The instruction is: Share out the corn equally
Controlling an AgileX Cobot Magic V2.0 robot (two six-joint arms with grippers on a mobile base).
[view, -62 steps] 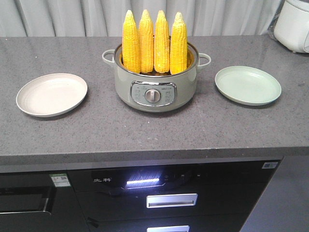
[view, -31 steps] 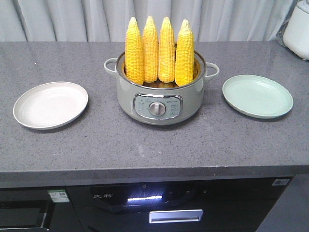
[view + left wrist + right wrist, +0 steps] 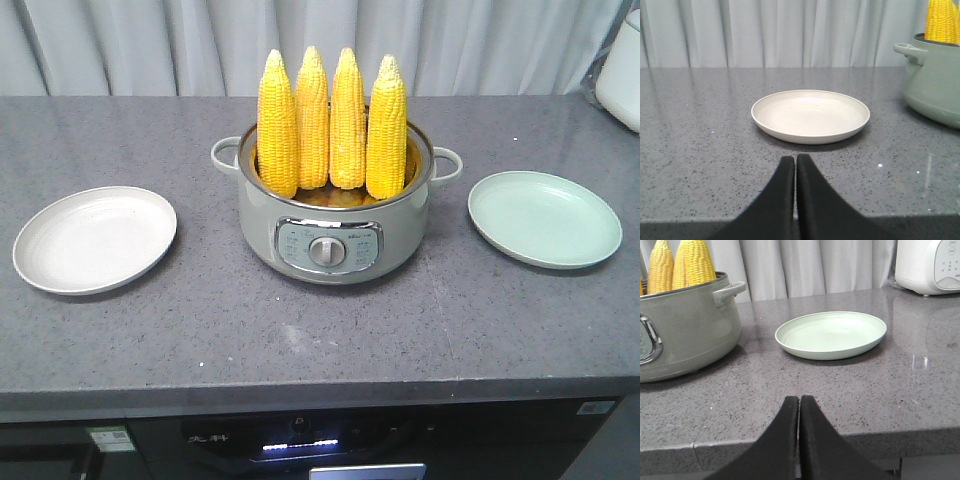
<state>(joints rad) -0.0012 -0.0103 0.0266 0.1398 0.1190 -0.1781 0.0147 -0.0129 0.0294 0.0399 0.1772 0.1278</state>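
Fig.: four bright-yellow corn cobs (image 3: 347, 120) upright in sage-green electric pot (image 3: 262, 225).
My left gripper (image 3: 795, 167) & right gripper (image 3: 799, 407): jaws closed, empty. Cobs prob. rigid, heavyish, slick; I'd grip mid-cob.

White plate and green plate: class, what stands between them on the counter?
The grey-green cooker pot holding four upright corn cobs, seen in the front-facing view.
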